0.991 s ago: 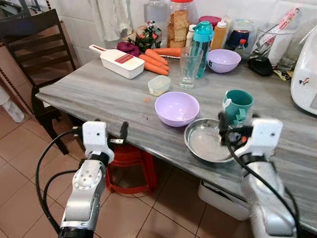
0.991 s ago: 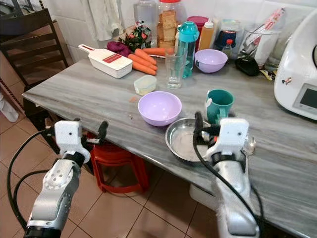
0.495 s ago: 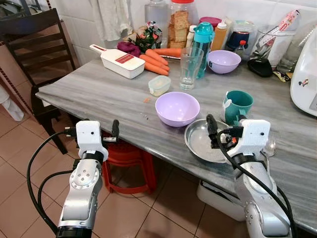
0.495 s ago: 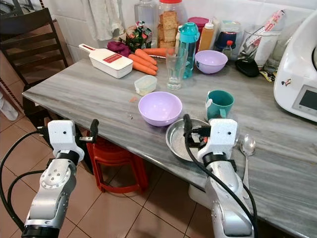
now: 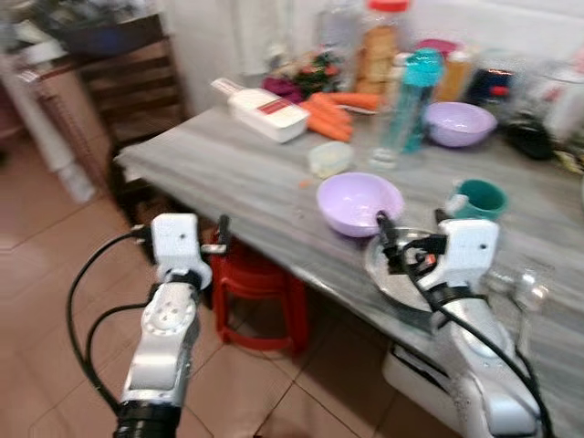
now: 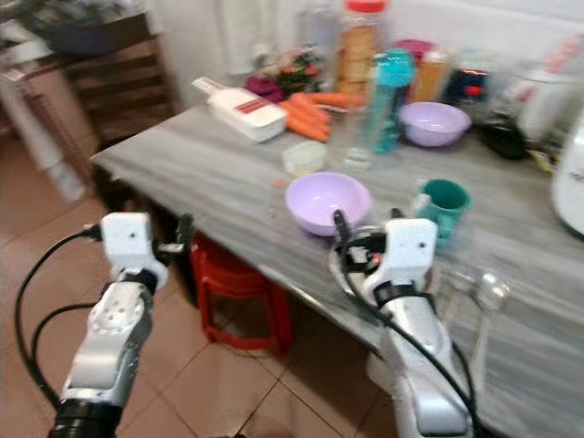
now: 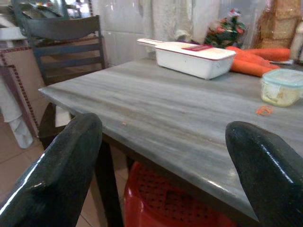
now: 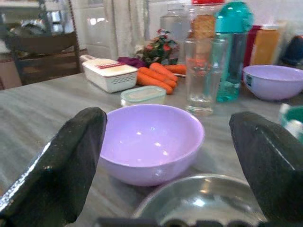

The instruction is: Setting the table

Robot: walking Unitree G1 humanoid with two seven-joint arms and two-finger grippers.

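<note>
A light purple bowl (image 5: 359, 203) stands near the front edge of the grey marble table (image 5: 228, 173). Right of it lies a steel plate (image 8: 203, 201), with a teal mug (image 5: 478, 199) behind and a spoon (image 5: 527, 294) further right. My right gripper (image 8: 170, 156) hovers open over the plate's near rim, pointing at the purple bowl, and holds nothing. My left gripper (image 7: 161, 161) is open and empty in front of the table's edge, over a red stool (image 7: 165, 198). Both eye views are blurred.
At the back of the table stand a white slicer box (image 5: 266, 108), carrots (image 5: 330, 117), a small lidded tub (image 5: 329, 158), a drinking glass (image 8: 202, 75), a teal bottle (image 5: 415, 87) and a second purple bowl (image 5: 455, 123). A dark wooden chair (image 5: 132, 87) stands at the table's left end.
The whole picture has shifted and blurred, so the camera has moved. Both grippers keep about the same places by the table edge and the plate, still open.
</note>
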